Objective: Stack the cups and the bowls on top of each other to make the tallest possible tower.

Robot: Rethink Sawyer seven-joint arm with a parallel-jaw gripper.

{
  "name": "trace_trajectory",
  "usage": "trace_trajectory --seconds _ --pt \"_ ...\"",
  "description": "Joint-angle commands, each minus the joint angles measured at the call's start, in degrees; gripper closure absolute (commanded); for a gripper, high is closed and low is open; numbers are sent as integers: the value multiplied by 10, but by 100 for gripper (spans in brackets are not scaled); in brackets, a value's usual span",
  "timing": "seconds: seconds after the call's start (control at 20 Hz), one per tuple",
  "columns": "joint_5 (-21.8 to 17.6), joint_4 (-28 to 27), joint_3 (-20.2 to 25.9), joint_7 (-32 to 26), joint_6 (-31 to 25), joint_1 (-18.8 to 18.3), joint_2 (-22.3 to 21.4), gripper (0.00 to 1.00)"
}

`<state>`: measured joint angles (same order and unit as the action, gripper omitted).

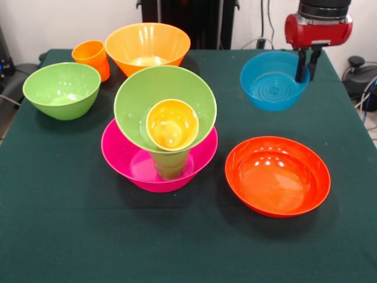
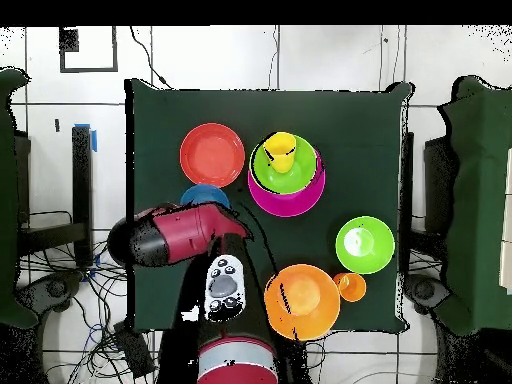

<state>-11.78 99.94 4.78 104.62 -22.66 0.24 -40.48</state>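
Gripper [image 1: 308, 69] fingers hang at the rim of the blue bowl [image 1: 271, 82], set close together and pinching its edge on the side next to the arm. The step in hand looks like picking up this blue bowl to add it to the tower [image 1: 165, 132].

That tower stands well apart from the gripper, toward the middle of the bench [image 1: 70, 224]: a pink bowl [image 1: 121, 154] as base, a green cup [image 1: 169, 164] standing in it, a light green bowl [image 1: 141, 97] tilted on top, and a yellow cup [image 1: 172, 124] lying inside that bowl. The red-orange bowl [image 1: 277, 175] sits near the gripper, between it and the camera. Farther off beyond the tower are the large orange bowl [image 1: 147, 46], the small orange cup [image 1: 91, 56] and another light green bowl [image 1: 62, 89].

Next the gripper would need to keep its hold on the rim, with the bowl already clear of the bench, and carry it carefully across; the tilted top pieces look unsteady and could topple if nudged.
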Motion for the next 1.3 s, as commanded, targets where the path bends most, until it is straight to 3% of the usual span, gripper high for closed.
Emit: trace_trajectory --seconds 0.05,0.35,0.95,1.3 --pt "13 -37 78 -41 -135 -35 -7 100" --pt "-1 -82 101 -77 -206 -54 -3 100" --pt "-36 -153 131 -109 -285 -70 9 100" --pt "-64 -189 147 -140 -270 -74 8 100"
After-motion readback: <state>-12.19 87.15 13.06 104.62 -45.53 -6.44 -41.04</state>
